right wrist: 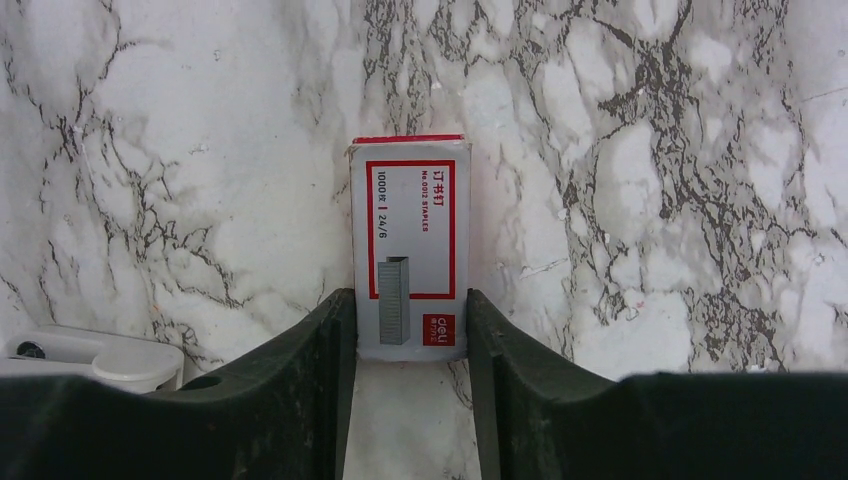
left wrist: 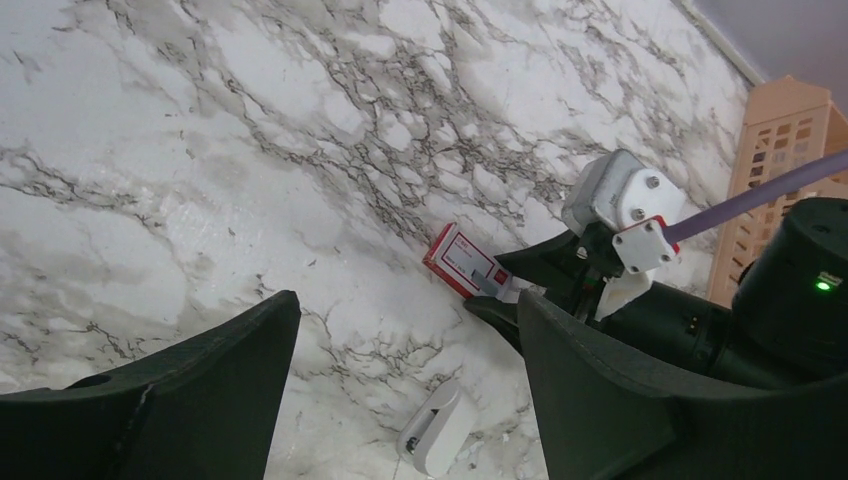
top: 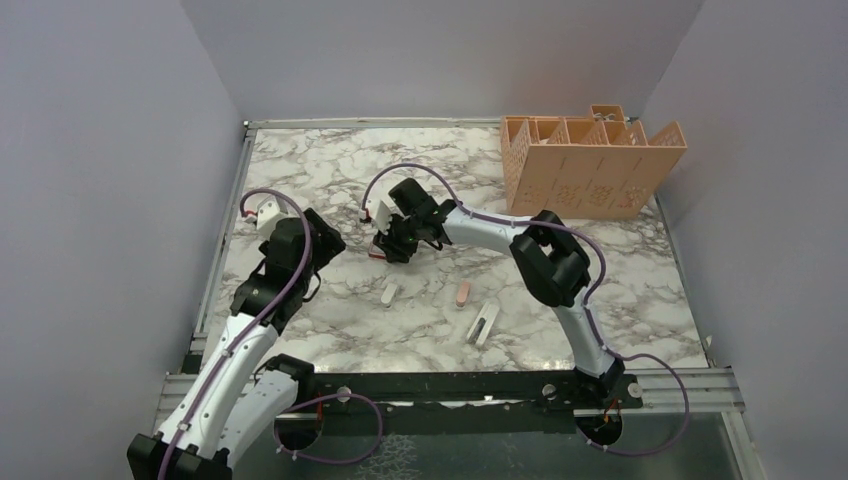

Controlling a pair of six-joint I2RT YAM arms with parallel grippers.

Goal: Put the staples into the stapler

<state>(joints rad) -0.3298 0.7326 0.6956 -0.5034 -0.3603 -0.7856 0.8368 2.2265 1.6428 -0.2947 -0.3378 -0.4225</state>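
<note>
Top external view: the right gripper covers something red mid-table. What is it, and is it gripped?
Observer: The right wrist view shows a small red-and-white cardboard staple box lying flat, label up, on the white marble table. The fingers of the right gripper sit against both long sides at its near end, with no gap visible.
Operator: Left gripper holding anything?
Observer: No. In the left wrist view the left gripper is open with nothing between its fingers, over bare marble. A small white rounded plastic piece lies on the table near the bottom of that view.
</note>
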